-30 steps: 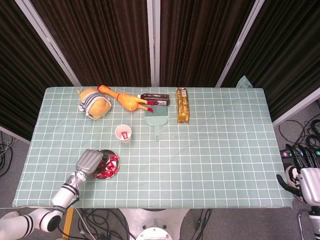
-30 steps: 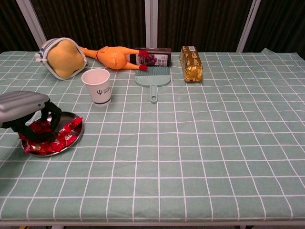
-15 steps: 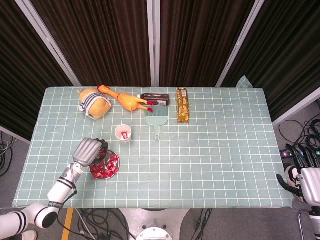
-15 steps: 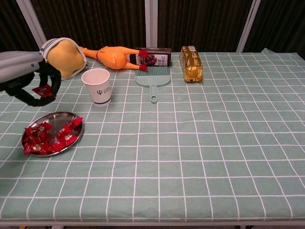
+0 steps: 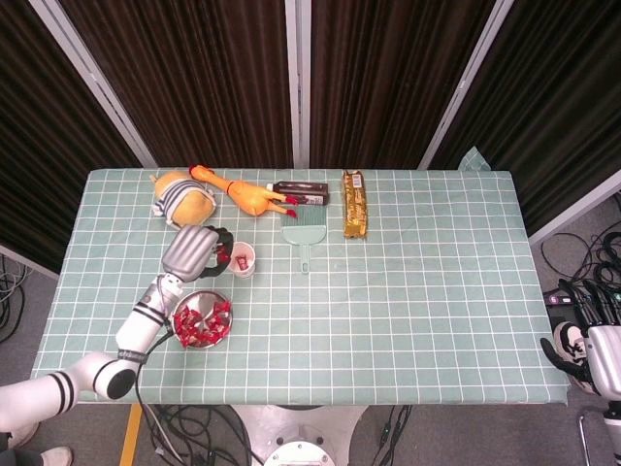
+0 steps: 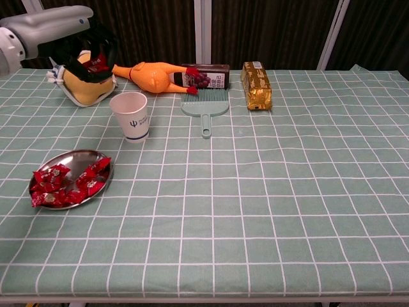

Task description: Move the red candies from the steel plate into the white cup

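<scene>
Left hand [image 6: 89, 54]: upper left of the chest view, raised high above the table. A second ago I had it down on the steel plate [image 6: 77, 161] among the wrappers; it has since lifted and travelled up-frame. It pinches one red candy [image 6: 97, 62] in curled fingertips. In the head view the hand [image 5: 197, 251] sits just left of the white cup [image 5: 240, 259], the fingertips reaching its rim.

White cup [image 6: 130, 116]: upright, left of centre in the chest view, above the plate. In the head view something red shows inside it; I judge that to be candy already delivered.

Red candies [image 6: 64, 185]: a heap lying on the left and lower parts of the plate, lower left of the chest view. Plenty left to move.

Right hand [image 5: 572, 349]: lower right edge of the head view, off the table, parked. I cannot tell how its fingers lie.

Meaning for the task: one pick is done and the carry is nearly over. I judge the next need is centring over the cup mouth before letting go; a release from this height could miss.

Also on the table, upper part of frame: rubber chicken [image 6: 150, 75], green brush [image 6: 206, 104].
</scene>
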Controlling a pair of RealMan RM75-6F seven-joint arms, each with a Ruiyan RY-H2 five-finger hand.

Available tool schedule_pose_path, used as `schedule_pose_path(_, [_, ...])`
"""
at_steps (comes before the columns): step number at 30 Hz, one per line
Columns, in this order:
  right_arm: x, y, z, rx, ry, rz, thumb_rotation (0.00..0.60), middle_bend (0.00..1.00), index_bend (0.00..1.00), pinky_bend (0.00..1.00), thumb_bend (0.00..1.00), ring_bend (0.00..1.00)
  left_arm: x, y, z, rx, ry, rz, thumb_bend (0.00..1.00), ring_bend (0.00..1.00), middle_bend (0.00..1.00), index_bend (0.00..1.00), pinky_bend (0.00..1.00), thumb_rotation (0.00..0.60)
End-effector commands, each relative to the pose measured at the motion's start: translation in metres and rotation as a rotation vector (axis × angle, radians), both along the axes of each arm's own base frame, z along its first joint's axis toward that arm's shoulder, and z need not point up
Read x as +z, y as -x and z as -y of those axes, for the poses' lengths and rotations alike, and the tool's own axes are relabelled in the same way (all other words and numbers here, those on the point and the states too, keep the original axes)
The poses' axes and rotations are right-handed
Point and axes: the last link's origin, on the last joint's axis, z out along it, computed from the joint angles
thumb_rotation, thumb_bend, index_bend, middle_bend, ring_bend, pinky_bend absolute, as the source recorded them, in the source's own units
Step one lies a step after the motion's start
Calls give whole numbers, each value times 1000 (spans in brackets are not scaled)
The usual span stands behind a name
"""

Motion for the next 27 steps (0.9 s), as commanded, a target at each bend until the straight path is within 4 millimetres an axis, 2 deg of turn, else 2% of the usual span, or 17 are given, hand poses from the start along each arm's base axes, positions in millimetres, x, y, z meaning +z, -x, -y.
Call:
schedule_pose_path(1, [0, 0, 0, -2, 0, -1, 600, 153, 0, 76, 234, 0, -15, -8, -13, 9, 19, -28, 431, 569, 614, 678, 822, 600])
schedule_pose_path(11, [-2, 3, 2, -12, -7, 3, 600, 153, 0, 77, 234, 0, -32, -13, -14, 14, 56, -80, 429, 553, 605, 667, 808, 600])
schedule_pose_path(20, [-2, 5, 1, -19, -6, 7, 600, 153, 0, 79, 233, 0, -36, -10, -15, 31, 52, -115, 420, 352, 483, 568, 590, 600])
schedule_pose_path(27, [-1, 5, 1, -17, -6, 6, 600, 153, 0, 81, 244, 0, -34, -9, -13, 46, 60, -121, 417, 251, 362, 430, 539, 600])
